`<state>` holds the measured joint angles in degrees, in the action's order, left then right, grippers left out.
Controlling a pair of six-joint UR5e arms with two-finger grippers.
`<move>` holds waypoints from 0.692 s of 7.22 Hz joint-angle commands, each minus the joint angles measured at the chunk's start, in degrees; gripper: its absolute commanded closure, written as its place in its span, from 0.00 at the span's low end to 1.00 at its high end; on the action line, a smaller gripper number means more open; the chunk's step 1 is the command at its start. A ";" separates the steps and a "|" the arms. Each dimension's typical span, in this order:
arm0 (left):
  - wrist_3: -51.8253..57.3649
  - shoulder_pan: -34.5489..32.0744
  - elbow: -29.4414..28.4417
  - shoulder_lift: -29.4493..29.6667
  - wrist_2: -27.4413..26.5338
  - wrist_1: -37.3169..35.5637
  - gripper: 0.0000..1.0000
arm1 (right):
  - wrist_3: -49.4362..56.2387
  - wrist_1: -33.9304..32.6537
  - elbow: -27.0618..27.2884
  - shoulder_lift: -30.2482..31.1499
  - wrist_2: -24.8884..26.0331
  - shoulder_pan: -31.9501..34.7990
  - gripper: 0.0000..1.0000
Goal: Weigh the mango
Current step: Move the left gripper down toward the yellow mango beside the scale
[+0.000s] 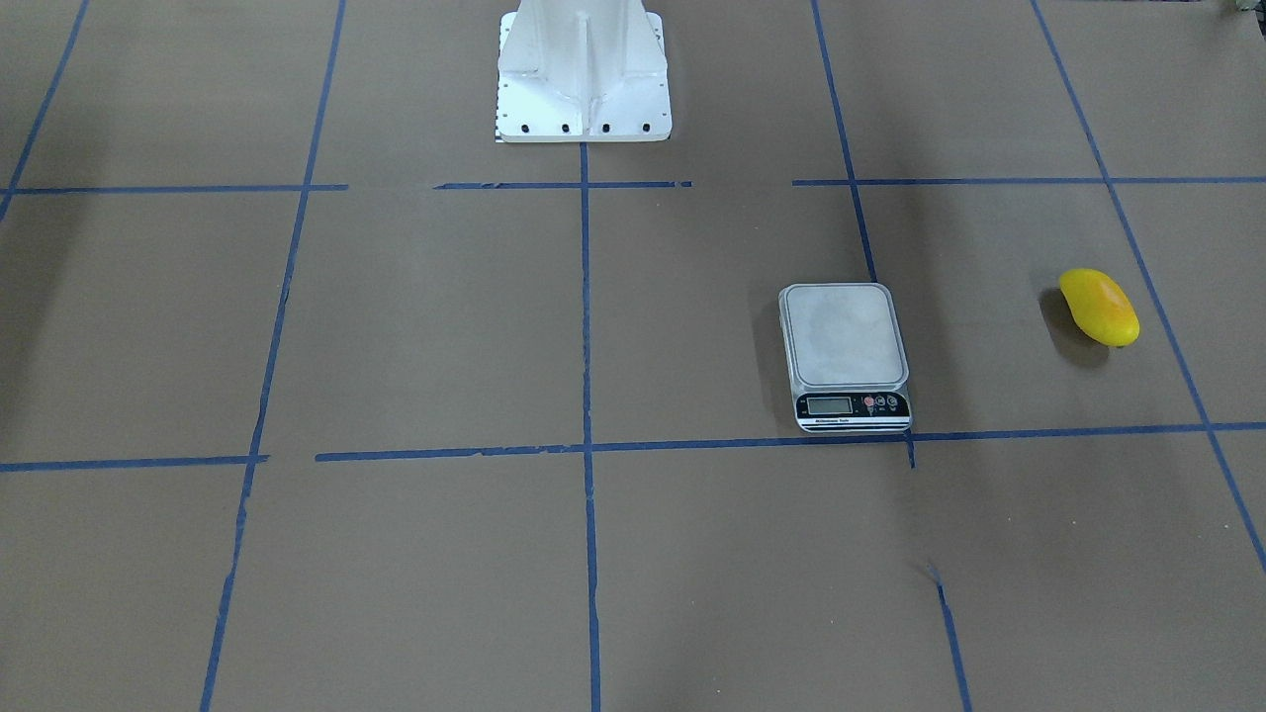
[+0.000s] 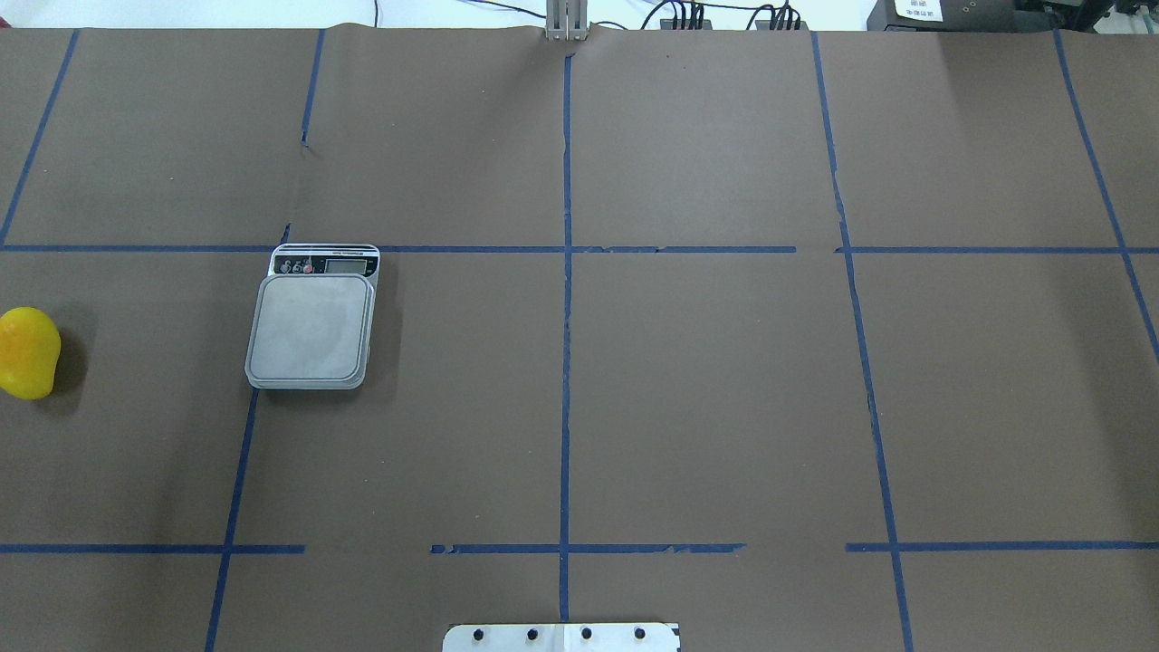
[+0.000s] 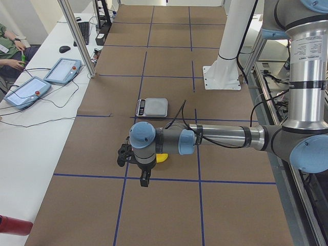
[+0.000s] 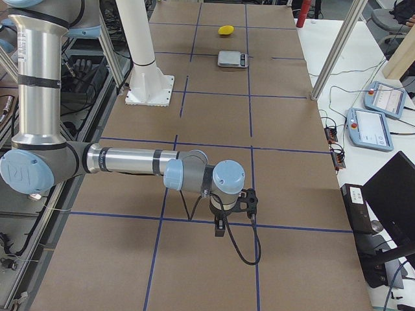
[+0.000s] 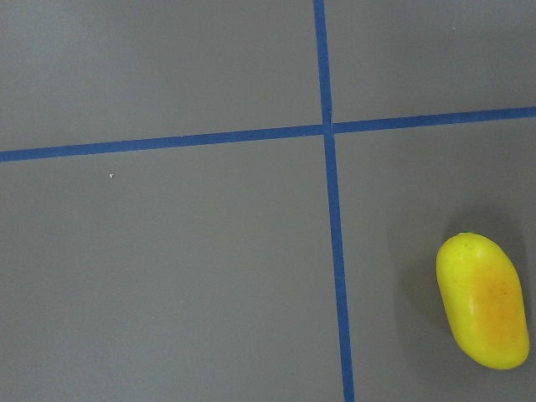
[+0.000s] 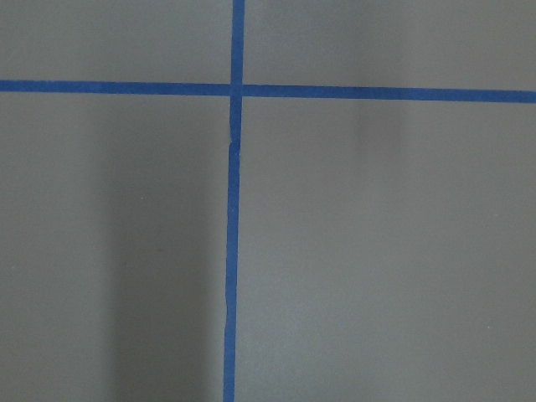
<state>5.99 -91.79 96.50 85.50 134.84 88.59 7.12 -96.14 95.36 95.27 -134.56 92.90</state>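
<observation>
The mango (image 1: 1099,308) is yellow with an orange blush and lies on the brown table, at the far left edge of the overhead view (image 2: 27,352). The scale (image 1: 844,336) with its bare silver platform stands to the mango's right in the overhead view (image 2: 311,328). My left gripper (image 3: 145,178) hangs over the table close by the mango (image 3: 162,158), which the wrist half hides. The left wrist view shows the mango (image 5: 483,300) at lower right and no fingers. My right gripper (image 4: 220,228) hangs far from both. I cannot tell whether either gripper is open or shut.
Blue tape lines (image 2: 566,299) grid the brown table cover. The robot's white base (image 1: 584,74) stands at the middle of the table's near edge. Teach pendants (image 3: 35,84) and cables lie on the white bench along the far side. A red object (image 3: 13,225) lies at the table's left end.
</observation>
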 commanded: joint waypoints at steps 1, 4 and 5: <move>0.07 0.12 0.27 0.19 0.16 0.26 0.00 | 0.00 -0.02 0.00 0.00 0.00 0.00 0.00; -4.55 3.35 1.23 0.54 0.07 5.62 0.00 | 0.00 0.07 0.00 0.00 0.00 0.00 0.00; -14.50 7.64 3.15 0.54 -0.36 8.23 0.00 | 0.00 0.07 0.00 0.00 0.00 0.00 0.00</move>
<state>0.09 -88.07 97.93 86.04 134.80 94.55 7.12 -96.10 95.36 95.27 -134.56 92.90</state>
